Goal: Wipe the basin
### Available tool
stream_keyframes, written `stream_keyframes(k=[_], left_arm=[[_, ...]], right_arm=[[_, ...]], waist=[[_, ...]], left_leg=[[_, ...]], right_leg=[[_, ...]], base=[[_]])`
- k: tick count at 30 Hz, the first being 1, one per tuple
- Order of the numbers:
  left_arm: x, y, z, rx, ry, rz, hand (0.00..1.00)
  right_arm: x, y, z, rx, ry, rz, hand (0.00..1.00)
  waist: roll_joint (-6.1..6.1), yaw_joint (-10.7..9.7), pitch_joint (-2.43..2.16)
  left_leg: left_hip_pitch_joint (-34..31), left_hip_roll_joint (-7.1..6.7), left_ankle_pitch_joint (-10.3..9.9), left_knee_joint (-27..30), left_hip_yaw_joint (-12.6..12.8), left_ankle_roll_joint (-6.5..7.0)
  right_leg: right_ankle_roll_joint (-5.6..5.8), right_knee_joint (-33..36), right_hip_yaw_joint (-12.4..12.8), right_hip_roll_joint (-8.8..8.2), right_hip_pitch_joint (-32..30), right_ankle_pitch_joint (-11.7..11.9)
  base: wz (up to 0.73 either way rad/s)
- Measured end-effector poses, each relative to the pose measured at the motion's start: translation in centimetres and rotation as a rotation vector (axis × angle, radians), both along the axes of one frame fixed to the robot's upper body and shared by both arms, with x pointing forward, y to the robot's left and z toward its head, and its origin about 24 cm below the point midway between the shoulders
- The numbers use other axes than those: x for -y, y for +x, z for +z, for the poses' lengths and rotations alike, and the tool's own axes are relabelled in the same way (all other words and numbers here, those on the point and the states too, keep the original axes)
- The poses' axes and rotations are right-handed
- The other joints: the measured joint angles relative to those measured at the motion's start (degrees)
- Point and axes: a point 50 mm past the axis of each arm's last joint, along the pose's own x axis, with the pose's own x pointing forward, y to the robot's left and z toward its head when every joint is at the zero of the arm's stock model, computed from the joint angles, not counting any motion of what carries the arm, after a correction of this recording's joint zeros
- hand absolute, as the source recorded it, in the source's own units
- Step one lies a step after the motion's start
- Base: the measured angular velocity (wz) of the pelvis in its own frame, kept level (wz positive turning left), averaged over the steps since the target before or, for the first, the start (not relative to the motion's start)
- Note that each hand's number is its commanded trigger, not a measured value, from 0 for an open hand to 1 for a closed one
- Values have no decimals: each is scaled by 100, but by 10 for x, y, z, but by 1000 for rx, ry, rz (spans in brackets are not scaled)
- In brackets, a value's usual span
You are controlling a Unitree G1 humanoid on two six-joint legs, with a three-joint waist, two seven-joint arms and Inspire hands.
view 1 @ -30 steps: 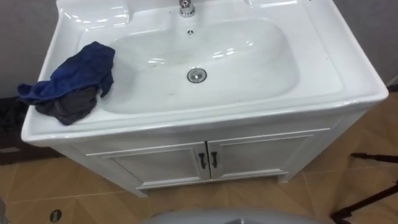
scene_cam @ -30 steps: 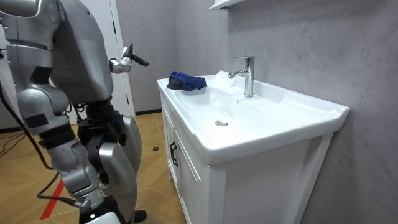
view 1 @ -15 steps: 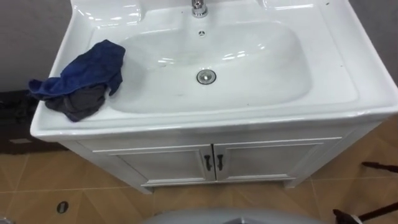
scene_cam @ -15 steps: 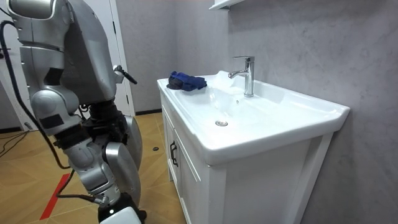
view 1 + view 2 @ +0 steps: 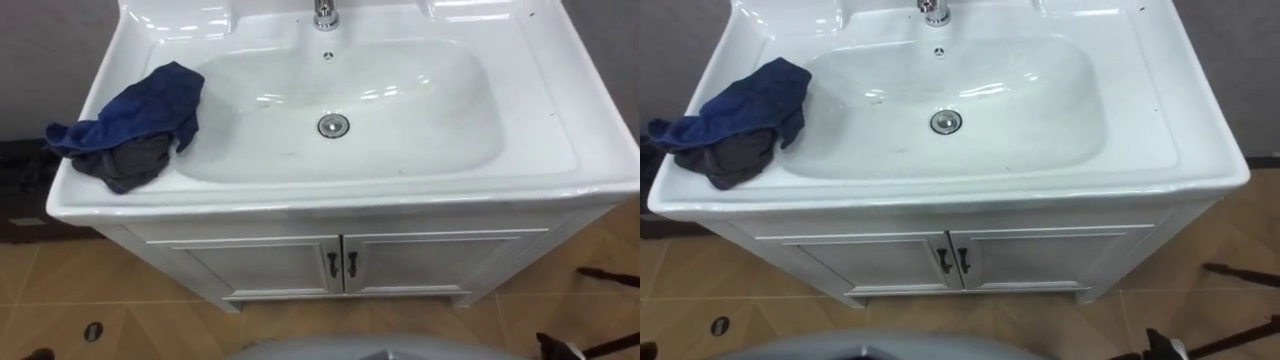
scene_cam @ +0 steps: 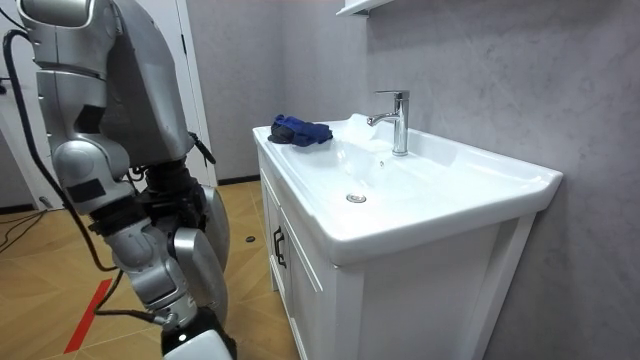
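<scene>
The blue cloth (image 5: 128,125) lies bunched on the basin's (image 5: 560,150) left rim, partly hanging into the bowl. I cannot tell how either hand is. To wipe well, hold the cloth tight and rub round the drain (image 5: 333,125)

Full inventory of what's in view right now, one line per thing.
basin: 1, white, on top of the cabinet, bowl in the middle
drain: 1, metal, centre of the bowl
tap: 1, chrome, back edge of the basin, upright
cloth: 1 bundle, blue with a dark grey part, on the basin's left rim, hanging partly over the outer edge
cabinet: 1, white, under the basin, two doors shut
door handles: 2, dark, side by side where the doors meet
floor: brown, wood-look
wall: grey, behind the basin
robot: standing in front of the cabinet
</scene>
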Motion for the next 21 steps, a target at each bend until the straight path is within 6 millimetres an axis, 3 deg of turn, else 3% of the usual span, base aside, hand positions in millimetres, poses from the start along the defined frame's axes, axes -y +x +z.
stream_keyframes(k=[7, 14, 21], left_arm=[[24, -15, -27, -138, -180, -94, 0], [43, -7, -39, -184, -292, -269, 0], [62, 2, -51, -212, -458, -404, 0]], right_arm=[[-9, -6, -5, -36, 48, 3, 0], [-20, -10, -11, -85, 95, 27, 0], [-26, -10, -13, -117, 143, 55, 0]], waist=[[-140, -122, 21], [-153, -269, 34], [-183, -359, 56]], left_leg=[[23, 6, -4, -18, 78, 5], [9, 2, -27, -87, 90, 40], [-53, 4, -25, -68, 308, 42]], right_leg=[[7, 8, 74, 8, -1, -8], [31, -45, 18, -3, -7, 6], [43, -90, 94, -1, -79, 8]], base=[[-4], [0], [-6]])
